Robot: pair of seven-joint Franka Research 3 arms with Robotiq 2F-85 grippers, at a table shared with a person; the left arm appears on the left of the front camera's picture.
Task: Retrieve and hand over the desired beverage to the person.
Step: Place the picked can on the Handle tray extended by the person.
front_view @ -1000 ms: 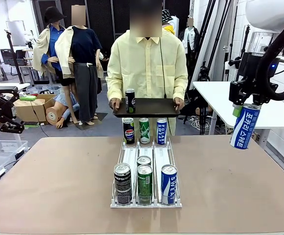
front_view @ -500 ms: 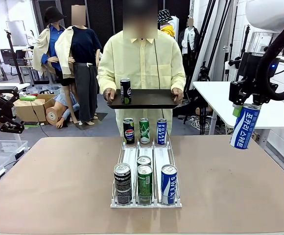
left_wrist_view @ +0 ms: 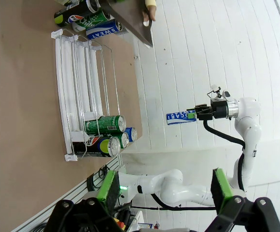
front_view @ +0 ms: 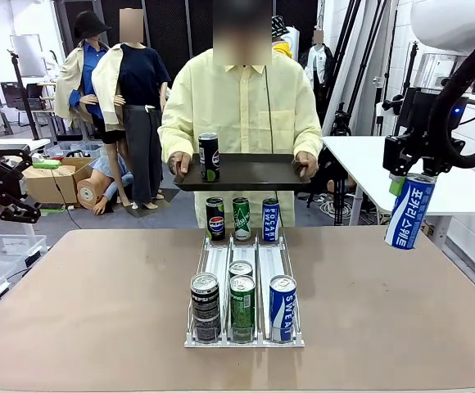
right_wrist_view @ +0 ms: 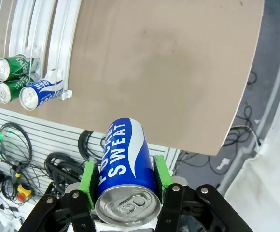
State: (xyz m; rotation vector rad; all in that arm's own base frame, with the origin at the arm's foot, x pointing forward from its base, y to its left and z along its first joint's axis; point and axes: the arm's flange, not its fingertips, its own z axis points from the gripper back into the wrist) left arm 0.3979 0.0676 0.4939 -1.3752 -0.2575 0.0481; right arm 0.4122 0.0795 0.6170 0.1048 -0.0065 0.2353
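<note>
1. left end effector [left_wrist_view: 164, 191]: black body, green pads, fingers spread wide with nothing between them, up off the table.
2. table [front_view: 90, 286]: flat matte tan top, smooth.
3. rack [front_view: 244, 274]: white wire and plastic, three lanes, mid table. front row holds a black pepsi can [front_view: 205, 307], a green can [front_view: 242, 307] and a blue sweat can [front_view: 282, 308], with a second green can just behind in the middle lane. three more cans of the same kinds stand at the far end. all are slim glossy aluminium cylinders.
4. the person [front_view: 242, 106] stands at the far side in a loose pale-yellow shirt, both hands on a flat dark rectangular tray [front_view: 254, 173] held above the far end of the rack; one black pepsi can [front_view: 209, 157] stands upright on the tray's left part.
5. right end effector [front_view: 409, 176]: clenched on a tall blue-and-white sweat can [front_view: 409, 211] by its top end, green pads on either side. the can hangs slightly tilted, bottom down, above the table's right edge, well apart from the tray.
</note>
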